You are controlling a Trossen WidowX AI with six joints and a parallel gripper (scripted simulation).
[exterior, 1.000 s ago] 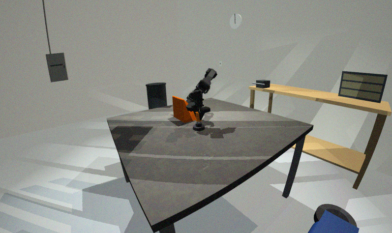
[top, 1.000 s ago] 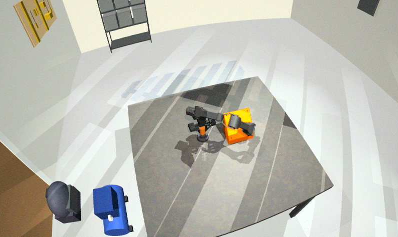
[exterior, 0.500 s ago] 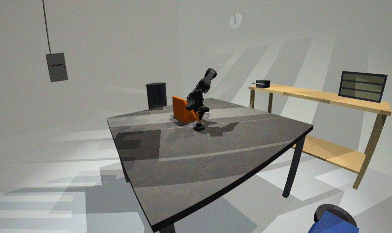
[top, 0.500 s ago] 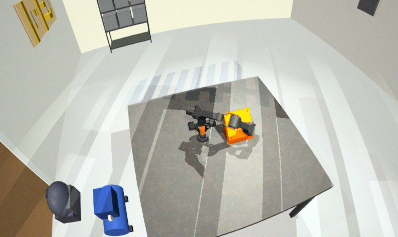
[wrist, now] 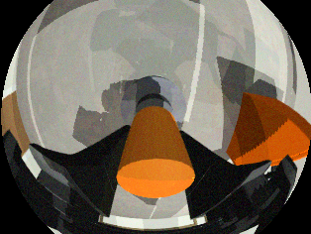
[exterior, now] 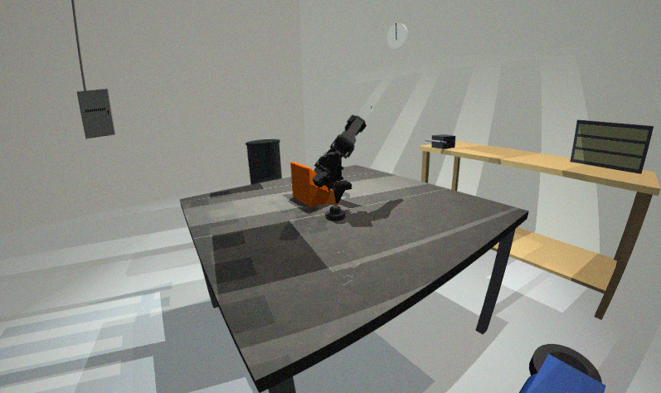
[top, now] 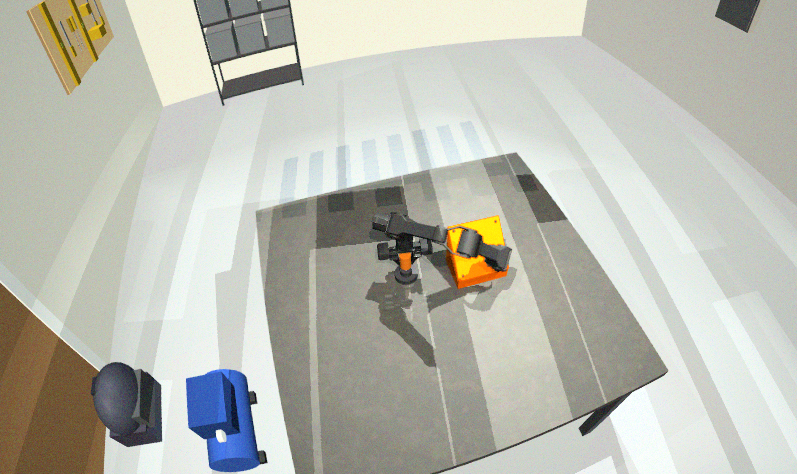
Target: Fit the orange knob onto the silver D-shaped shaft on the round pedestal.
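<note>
No readable text, label, brand, number or sign shows on anything; any marks on the wall clock (exterior: 397, 36) are too small to read

Orange knob (top: 405, 260) (wrist: 155, 149): tapered, flat round end, gripped, lower middle of wrist frame. Round pedestal (top: 405, 279) (exterior: 335, 215) (wrist: 179, 101): dark, flat on table, mid-frame in top view; shaft unclear.
</note>
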